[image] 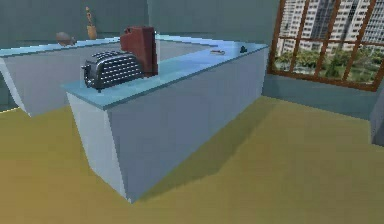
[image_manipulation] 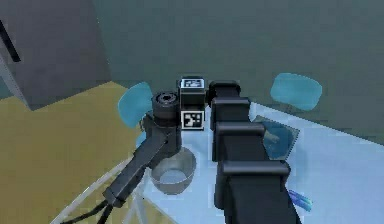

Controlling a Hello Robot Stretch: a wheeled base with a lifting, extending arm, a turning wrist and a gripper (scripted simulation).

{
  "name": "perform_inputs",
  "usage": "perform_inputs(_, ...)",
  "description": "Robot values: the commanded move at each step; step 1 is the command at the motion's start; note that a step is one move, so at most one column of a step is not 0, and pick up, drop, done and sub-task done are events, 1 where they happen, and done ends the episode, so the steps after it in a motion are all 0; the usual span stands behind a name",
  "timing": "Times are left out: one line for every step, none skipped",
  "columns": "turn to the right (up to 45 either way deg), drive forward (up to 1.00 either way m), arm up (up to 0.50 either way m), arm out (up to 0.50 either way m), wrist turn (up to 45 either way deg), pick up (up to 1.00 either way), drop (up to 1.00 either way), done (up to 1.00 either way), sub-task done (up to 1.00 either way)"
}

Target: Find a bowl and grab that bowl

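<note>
The table (image: 200, 63) is topped in light blue over pale grey sides; the toaster (image: 111, 70) is finished in dark metal, the box (image: 139, 48) in dark red, the bowl (image_manipulation: 173, 181) in clear grey.

Toaster (image: 110, 68) on counter (image: 180, 120) end, box (image: 139, 48) just behind — window (image: 328, 40) at right; chair (image_manipulation: 296, 92) behind table (image_manipulation: 340, 170).

Clear glass bowl (image_manipulation: 172, 175) standing upright on a pale desk (image_manipulation: 340, 180).
Small, round and see-through with a greyish tint, its rim facing up. It sits near the desk's edge, low in the arm side view, left of the middle.
</note>
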Motion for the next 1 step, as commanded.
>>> perform_inputs(0.0, 0.0, 0.0, 0.0, 45.0, 0.0, 0.0, 0.0, 0.0)
